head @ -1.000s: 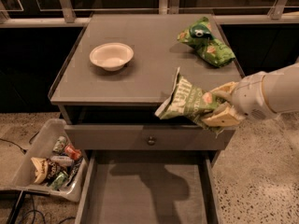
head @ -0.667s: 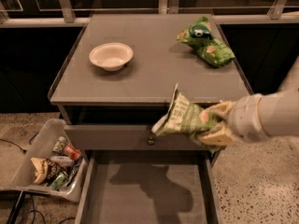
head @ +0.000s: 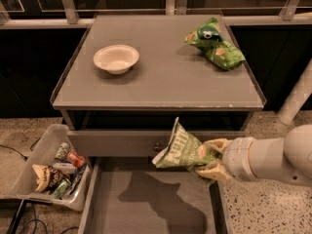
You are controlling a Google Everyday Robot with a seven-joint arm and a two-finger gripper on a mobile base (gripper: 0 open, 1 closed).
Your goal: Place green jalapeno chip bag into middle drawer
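One second has lowered the green jalapeno chip bag (head: 181,150): the gripper (head: 212,161), jaws clamped on it, now hangs above the open middle drawer (head: 111,214), right side, so release seems close.

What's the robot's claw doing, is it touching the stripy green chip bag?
Touching. The camera view shows the gripper, over the right side of the middle drawer, pinching one end of the green jalapeno chip bag.

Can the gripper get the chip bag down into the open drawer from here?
Probably yes. The gripper, shut on the chip bag, hangs over the open drawer, and nothing shows between bag and drawer floor. The knobbed drawer front sits behind it.
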